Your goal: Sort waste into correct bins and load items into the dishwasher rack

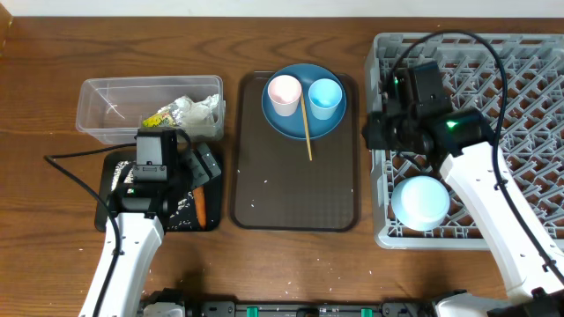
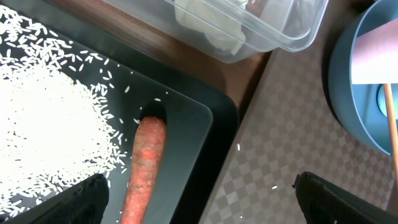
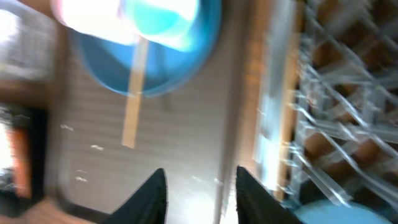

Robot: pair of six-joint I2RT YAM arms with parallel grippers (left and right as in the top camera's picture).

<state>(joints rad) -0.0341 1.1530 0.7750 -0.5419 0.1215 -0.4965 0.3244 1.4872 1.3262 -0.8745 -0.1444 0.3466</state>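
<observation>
The orange carrot piece (image 1: 200, 207) (image 2: 144, 165) and loose white rice (image 2: 43, 118) lie in the black tray (image 1: 115, 172) (image 2: 186, 124). The crumpled wrapper (image 1: 185, 112) (image 2: 208, 22) sits in the clear tub (image 1: 97, 110) (image 2: 292, 31). My left gripper (image 1: 201, 165) (image 2: 199, 186) is open and empty above the tray's right edge, near the carrot. The dark-blue plate (image 1: 282, 125) (image 3: 155, 62) holds the pink cup (image 1: 284, 92), the light-blue cup (image 1: 325, 95) and a chopstick (image 1: 307, 128) (image 3: 134, 106). The light-blue bowl (image 1: 420, 201) lies upside down in the grey rack (image 1: 529, 106) (image 3: 336, 93). My right gripper (image 1: 374, 132) (image 3: 200, 186) is open and empty at the rack's left edge.
The plate stands at the far end of a brown serving tray (image 1: 291, 194) (image 2: 292, 124) (image 3: 186, 124) between the bins and the rack. A few rice grains are scattered on it. The right wrist view is blurred.
</observation>
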